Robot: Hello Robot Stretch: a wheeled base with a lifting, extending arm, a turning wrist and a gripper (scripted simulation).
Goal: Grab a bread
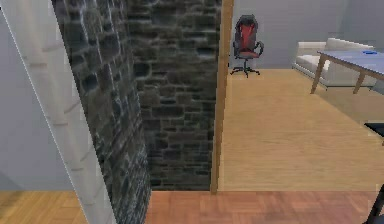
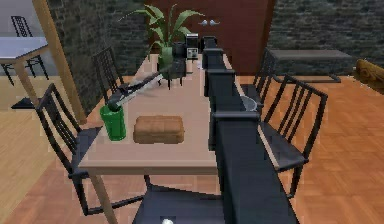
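Brown bread (image 2: 158, 129), green bottle (image 2: 113, 122), tan table (image 2: 150, 156)

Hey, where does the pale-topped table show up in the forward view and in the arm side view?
Forward view: the pale-topped table sits at the right edge, in the upper part, in front of a white sofa.
Arm side view: likely the same table, in the top left corner, with a dark chair behind it.
Shared landmark: the light wood floor it stands on, seen at the lower left of the arm side view.
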